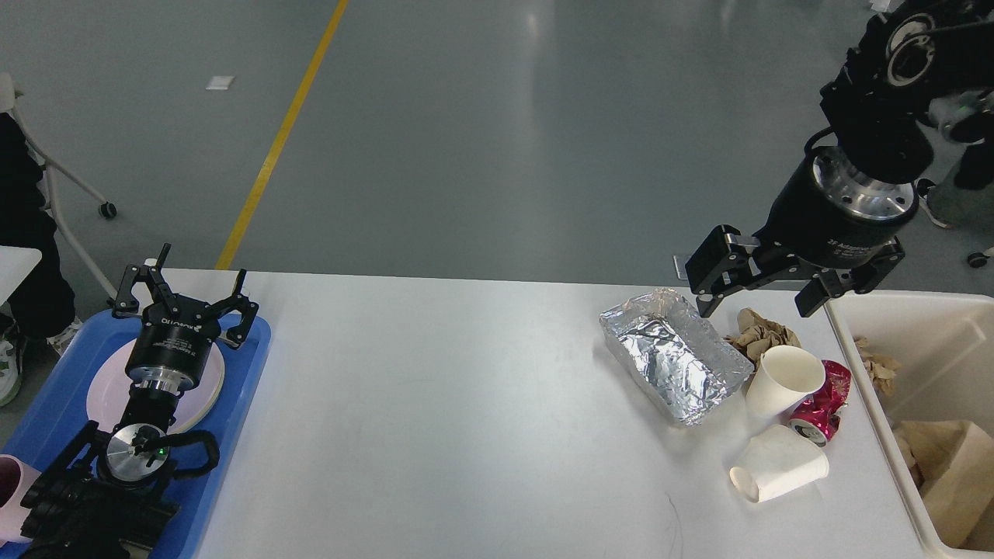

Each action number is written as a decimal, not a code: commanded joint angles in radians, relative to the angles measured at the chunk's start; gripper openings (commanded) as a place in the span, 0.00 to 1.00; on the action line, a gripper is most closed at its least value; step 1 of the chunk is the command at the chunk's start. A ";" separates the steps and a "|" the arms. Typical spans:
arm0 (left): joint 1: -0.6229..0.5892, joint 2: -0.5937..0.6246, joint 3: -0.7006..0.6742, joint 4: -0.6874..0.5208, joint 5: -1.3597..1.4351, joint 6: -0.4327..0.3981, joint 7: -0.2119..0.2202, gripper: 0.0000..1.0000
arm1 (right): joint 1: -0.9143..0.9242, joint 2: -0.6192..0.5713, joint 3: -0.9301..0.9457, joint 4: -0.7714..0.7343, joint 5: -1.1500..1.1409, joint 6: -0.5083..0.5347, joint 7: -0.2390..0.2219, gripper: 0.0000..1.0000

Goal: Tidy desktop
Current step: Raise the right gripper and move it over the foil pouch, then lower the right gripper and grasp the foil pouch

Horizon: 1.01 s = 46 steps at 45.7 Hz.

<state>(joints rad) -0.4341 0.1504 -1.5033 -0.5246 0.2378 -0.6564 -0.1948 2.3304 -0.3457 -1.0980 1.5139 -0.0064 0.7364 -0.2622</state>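
Your right gripper (752,289) hangs wide and empty above the foil tray (674,353) on the table (435,404); the left gripper (185,299), also spread, holds nothing. Descend carelessly and you'll likely topple the paper cups (783,379).

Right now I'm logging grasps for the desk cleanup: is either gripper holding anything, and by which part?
Nothing is held. The left gripper is open above the blue tray; the right gripper is open above the foil tray.
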 commanded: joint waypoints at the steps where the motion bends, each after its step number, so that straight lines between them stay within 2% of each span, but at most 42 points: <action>1: 0.000 0.000 0.000 0.000 0.000 0.000 0.000 0.96 | -0.117 0.016 0.023 -0.041 -0.003 -0.103 0.000 1.00; 8: 0.000 0.000 0.000 0.000 0.000 0.000 0.000 0.96 | -0.350 0.046 0.079 -0.201 -0.006 -0.222 0.000 1.00; 18: 0.000 0.000 0.000 0.000 0.001 0.000 0.000 0.96 | -0.683 0.186 0.205 -0.500 -0.026 -0.250 0.006 0.97; 21: 0.000 0.000 0.000 0.000 0.000 0.000 0.000 0.96 | -0.782 0.267 0.259 -0.599 -0.079 -0.273 0.011 0.91; 27: 0.000 0.000 0.000 0.000 0.000 -0.002 0.000 0.96 | -0.894 0.347 0.270 -0.722 -0.263 -0.344 0.015 0.91; 36: 0.000 -0.002 0.000 0.000 0.001 -0.002 0.000 0.96 | -1.030 0.407 0.265 -0.816 -0.487 -0.403 0.017 0.91; 46: 0.000 -0.002 0.002 0.000 0.000 -0.002 0.000 0.96 | -1.063 0.407 0.254 -0.833 -0.541 -0.502 0.014 0.91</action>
<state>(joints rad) -0.4341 0.1487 -1.5033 -0.5246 0.2382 -0.6582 -0.1948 1.2809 0.0622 -0.8367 0.6945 -0.5369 0.2850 -0.2471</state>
